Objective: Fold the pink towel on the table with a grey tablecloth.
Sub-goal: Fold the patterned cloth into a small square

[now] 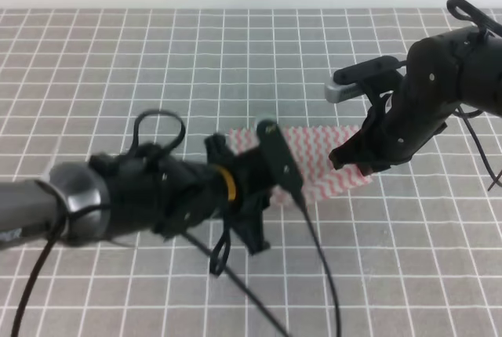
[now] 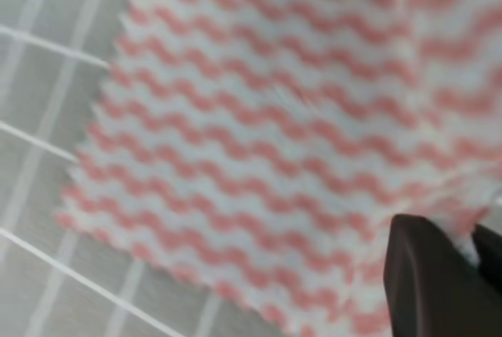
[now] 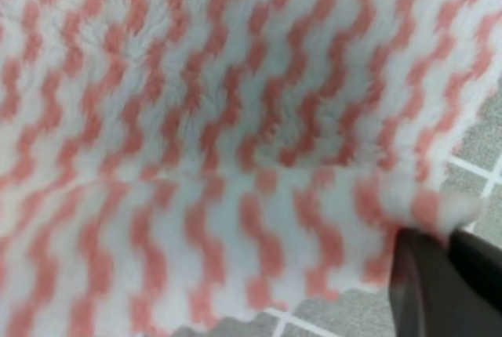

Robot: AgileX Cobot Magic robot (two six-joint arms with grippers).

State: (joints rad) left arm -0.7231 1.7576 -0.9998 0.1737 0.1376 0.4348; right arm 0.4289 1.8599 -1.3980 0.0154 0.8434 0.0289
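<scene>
While both arms crowd over it, the pink towel (image 1: 325, 166) lies near the middle of the table with a grey tablecloth (image 1: 157, 63), its pink-and-white zigzag stripes showing between the two black wrists. The towel's upper left corner, middle and right part show in the high view; its lower left part is hidden behind the left arm.

At the towel's left side, the left gripper (image 1: 274, 166) reaches in from the lower left of that view, its thick grey-and-black arm crossing the cloth's grid lines. In the left wrist view, a dark finger (image 2: 427, 278) sits at the towel's near corner with a tuft of fabric (image 2: 471, 215) bunched just beside it, so the fingers appear narrow and pinched on the towel's edge. The towel there spreads away over the grey grid, blurred, with a frayed border.

At the towel's right edge, the right gripper (image 1: 353, 157) comes down from the upper right. In the right wrist view, its dark fingers (image 3: 423, 278) stand close together at the towel's lower right corner with a small fluffy tip of cloth (image 3: 447, 210) caught at them, so they too look clamped on the edge. A soft crease (image 3: 157, 176) runs across the towel in that view, and grey cloth with white lines shows just past the towel's corner.
</scene>
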